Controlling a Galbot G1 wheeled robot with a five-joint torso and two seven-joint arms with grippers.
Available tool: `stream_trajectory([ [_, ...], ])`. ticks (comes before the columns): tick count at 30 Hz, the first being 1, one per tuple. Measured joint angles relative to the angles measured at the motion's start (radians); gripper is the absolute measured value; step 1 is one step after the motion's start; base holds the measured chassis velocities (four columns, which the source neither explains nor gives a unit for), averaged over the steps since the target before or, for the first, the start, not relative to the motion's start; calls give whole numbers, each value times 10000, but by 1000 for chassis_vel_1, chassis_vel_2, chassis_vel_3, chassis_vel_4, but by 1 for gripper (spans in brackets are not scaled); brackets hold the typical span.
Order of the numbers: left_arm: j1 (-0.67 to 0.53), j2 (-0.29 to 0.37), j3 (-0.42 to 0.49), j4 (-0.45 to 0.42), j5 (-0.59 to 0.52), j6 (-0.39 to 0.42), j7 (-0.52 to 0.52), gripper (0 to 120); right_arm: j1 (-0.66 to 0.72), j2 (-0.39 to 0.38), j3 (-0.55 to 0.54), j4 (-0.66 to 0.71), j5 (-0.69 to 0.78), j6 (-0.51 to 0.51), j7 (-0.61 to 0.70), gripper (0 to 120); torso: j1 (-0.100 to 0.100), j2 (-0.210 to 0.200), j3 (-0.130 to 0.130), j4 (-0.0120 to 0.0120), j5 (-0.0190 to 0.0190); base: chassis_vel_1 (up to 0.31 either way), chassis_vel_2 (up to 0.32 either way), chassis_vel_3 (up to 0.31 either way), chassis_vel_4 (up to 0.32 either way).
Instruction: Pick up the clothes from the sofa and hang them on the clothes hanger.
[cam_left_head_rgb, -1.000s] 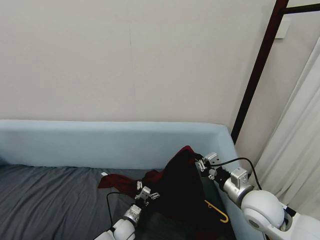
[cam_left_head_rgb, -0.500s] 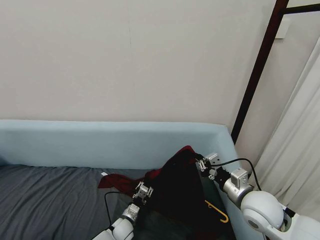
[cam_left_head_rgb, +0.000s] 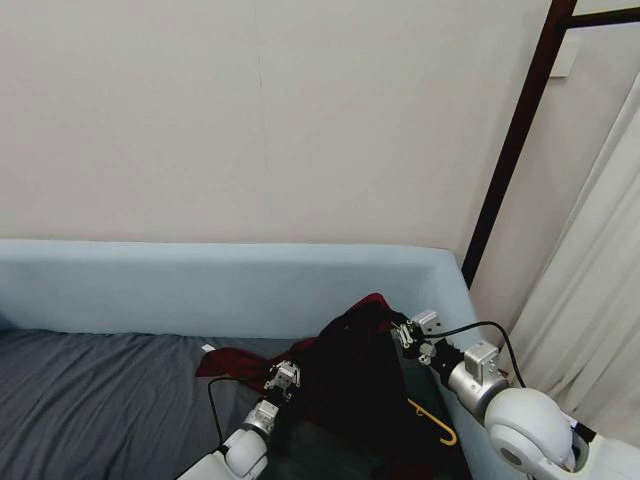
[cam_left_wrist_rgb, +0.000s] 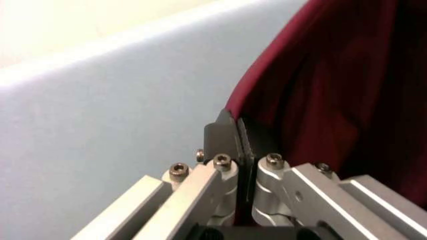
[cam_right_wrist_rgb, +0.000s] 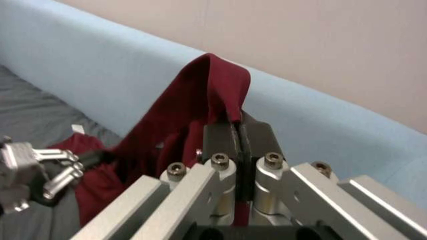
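Observation:
A dark red garment (cam_left_head_rgb: 350, 360) is lifted off the grey sofa seat (cam_left_head_rgb: 100, 400), held up between both arms. My right gripper (cam_left_head_rgb: 400, 330) is shut on its top edge; the wrist view shows the red cloth (cam_right_wrist_rgb: 207, 100) draped over the closed gripper (cam_right_wrist_rgb: 237, 132). My left gripper (cam_left_head_rgb: 283, 378) is shut on the garment's lower left part, with red cloth (cam_left_wrist_rgb: 320, 90) pinched at the gripper (cam_left_wrist_rgb: 235, 131). A yellow clothes hanger (cam_left_head_rgb: 435, 425) lies on the seat under the garment, by the sofa's right end.
The light blue sofa backrest (cam_left_head_rgb: 200, 290) runs across behind the garment. A dark slanted pole (cam_left_head_rgb: 510, 150) of a rack stands at the right, with a white curtain (cam_left_head_rgb: 590, 300) beside it. The bare wall rises behind.
My left gripper has moved up and slightly left and shut on the cloth. My right gripper has stayed about where it was.

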Motion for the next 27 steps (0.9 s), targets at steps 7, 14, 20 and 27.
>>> stream_trajectory([
  [7, 307, 1854, -587, -3094, -1426, 1404, -403, 0, 368, 9, 343, -44, 459, -102, 40, 0, 0, 1, -1, 1, 1, 0, 0, 0, 0],
  [14, 56, 3361, -936, -5341, -3379, 2534, -211, 0, 907, -25, 477, -1, 970, -246, 114, 0, 0, 2, -1, 0, 1, 0, 0, 0, 0],
  [20, -293, 4420, -1307, -7042, -5124, 3526, -184, 0, 1512, 137, 519, -151, 1456, -421, 215, 0, 0, 1, -1, 1, 0, 0, 0, 0, 0],
  [27, -1425, 6108, -1973, -8801, -7646, 4768, -419, 0, 3132, -39, 290, -488, 2613, -622, 356, 0, 0, 1, 0, 0, 1, 0, 0, 0, 0],
])
